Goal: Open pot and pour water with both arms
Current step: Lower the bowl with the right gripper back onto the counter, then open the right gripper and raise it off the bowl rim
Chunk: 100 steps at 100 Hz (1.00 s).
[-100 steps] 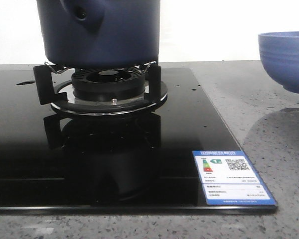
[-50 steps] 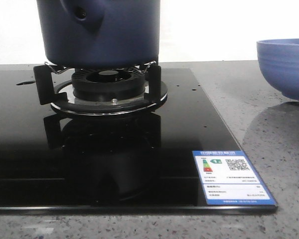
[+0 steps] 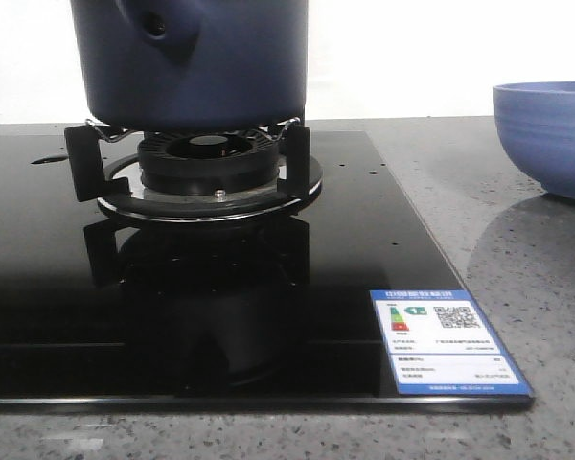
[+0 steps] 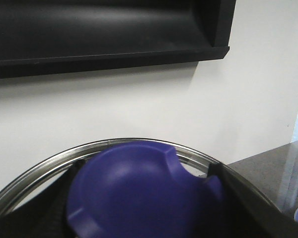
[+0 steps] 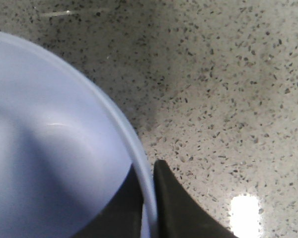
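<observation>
Right hand pinching a rim, left hand fingers spread

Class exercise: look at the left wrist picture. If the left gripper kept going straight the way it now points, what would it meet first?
Probably the white wall. The left gripper is around the blue knob with the metal rim behind; beyond them nothing shows before the wall, though depth is unclear.

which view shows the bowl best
The front view: the bowl shows in profile on the counter, cropped at the edge. The right wrist view shows only its inside and rim, pinched by the right gripper. Left wrist: a corner sliver.
</observation>
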Available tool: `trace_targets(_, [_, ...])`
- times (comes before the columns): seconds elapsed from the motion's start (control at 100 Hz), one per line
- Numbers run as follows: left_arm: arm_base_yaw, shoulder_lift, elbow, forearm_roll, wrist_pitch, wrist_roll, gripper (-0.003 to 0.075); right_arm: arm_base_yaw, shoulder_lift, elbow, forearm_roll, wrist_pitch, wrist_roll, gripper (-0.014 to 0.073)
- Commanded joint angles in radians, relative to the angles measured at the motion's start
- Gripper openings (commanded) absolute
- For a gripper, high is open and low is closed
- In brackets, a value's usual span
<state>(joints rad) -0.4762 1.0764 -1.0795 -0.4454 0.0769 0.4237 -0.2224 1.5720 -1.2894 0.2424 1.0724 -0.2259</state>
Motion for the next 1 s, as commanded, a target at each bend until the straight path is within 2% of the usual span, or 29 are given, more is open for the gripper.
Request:
trace_targets(0.0, [-0.006, -0.026, -0.036, -0.009, -0.108, -0.002, 0.0333, -0.004, -0.033, -0.023, 0.017, -0.013, -0.007, -0.0058])
trace_targets(0.5, [-0.006, -0.026, -0.036, -0.009, -0.097, -0.002, 0.0333, -0.004, -0.033, -0.023, 0.017, -0.011, -0.007, -0.0058])
trace_targets(0.93, [-0.006, -0.026, -0.036, -0.009, -0.090, -0.002, 0.0333, -0.004, -0.033, 0.042, 0.015, -0.045, -0.007, -0.0058])
trace_targets(0.99, [-0.006, -0.026, -0.036, -0.009, -0.090, -0.002, 0.0333, -0.004, -0.035, 0.042, 0.028, -0.045, -0.015, -0.0034])
